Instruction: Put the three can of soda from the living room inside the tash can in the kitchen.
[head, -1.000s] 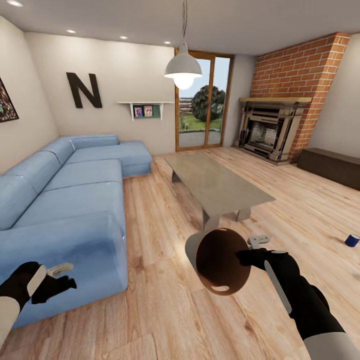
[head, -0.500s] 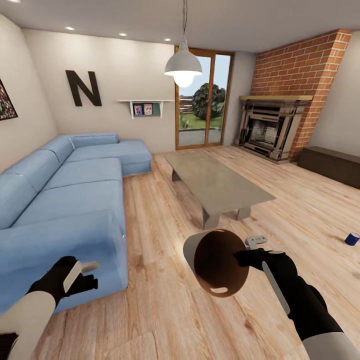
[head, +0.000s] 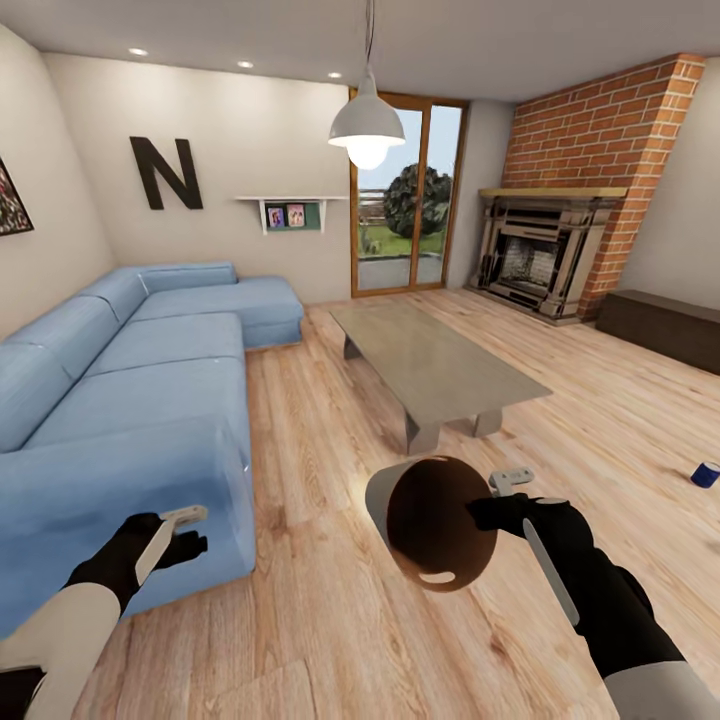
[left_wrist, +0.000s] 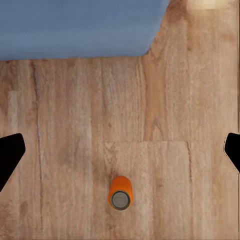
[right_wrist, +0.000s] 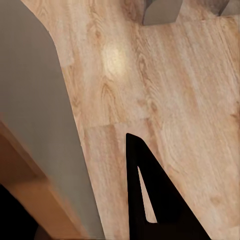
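Observation:
The tash can (head: 432, 522), pale grey outside and brown inside, hangs tilted above the wood floor with its mouth facing the head camera. My right gripper (head: 494, 497) is shut on its rim; in the right wrist view one black finger (right_wrist: 150, 200) lies outside the grey bin wall (right_wrist: 35, 120). A dark blue can of soda (head: 706, 474) stands on the floor at the far right. The left wrist view looks down on an orange can of soda (left_wrist: 120, 192) on the floor, between the fingers of my open left gripper (left_wrist: 120, 150). That gripper (head: 178, 524) hovers by the sofa's front corner.
A blue L-shaped sofa (head: 140, 400) fills the left side. A grey coffee table (head: 430, 365) stands ahead of the bin. Beyond are a brick fireplace (head: 545, 255), a dark low bench (head: 665, 325) and a glass door. Open wood floor lies between the sofa and the table.
My left arm has swung inward and forward along the sofa's front corner. The right arm still holds the bin in the same pose. The view has shifted slightly.

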